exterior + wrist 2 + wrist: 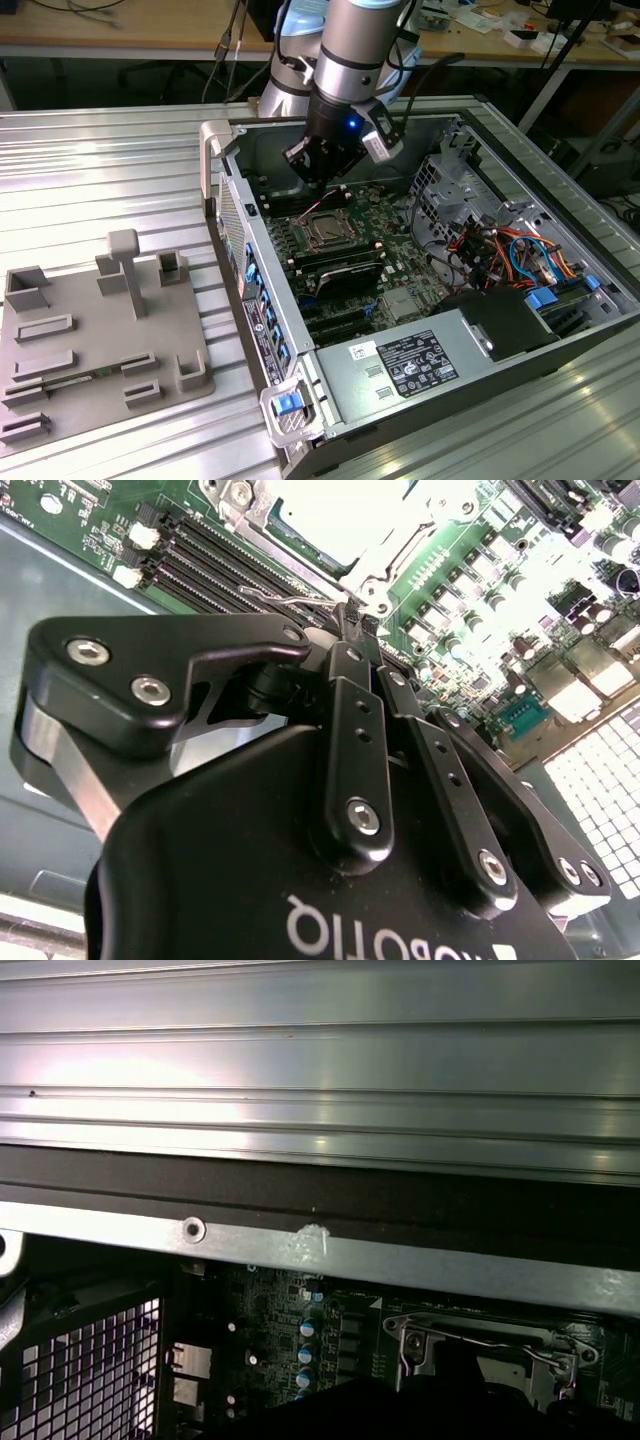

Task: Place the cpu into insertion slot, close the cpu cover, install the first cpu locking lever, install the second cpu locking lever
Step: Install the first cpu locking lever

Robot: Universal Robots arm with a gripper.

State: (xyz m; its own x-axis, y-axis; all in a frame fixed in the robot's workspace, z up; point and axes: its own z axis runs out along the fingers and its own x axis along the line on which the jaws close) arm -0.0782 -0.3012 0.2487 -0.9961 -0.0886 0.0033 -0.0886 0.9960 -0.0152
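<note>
In the exterior view my gripper (pixel 325 178) hangs inside the open computer case, a little above and behind the insertion slot (pixel 328 230). A grey square, the cpu (pixel 328 233), lies in the slot, and the silvery cpu cover (pixel 312 222) looks flat around it. The second wrist view shows the black fingers (pixel 350 695) pressed together at their tips, my gripper (pixel 348 615) holding nothing that I can make out. Just beyond the tips lie a thin wire lever (pixel 275 598) and the glaring bright cpu (pixel 340 510). The first wrist view shows the slot's metal rim (pixel 410 1335) with a wire lever (pixel 480 1338) across it.
Long black memory slots (pixel 335 265) lie beside the slot on the green board (pixel 390 215). The case's walls (pixel 232 215) ring the board, with a drive cage and cables (pixel 500 245) on the exterior view's right. A grey fixture tray (pixel 90 340) rests on the ribbed metal table.
</note>
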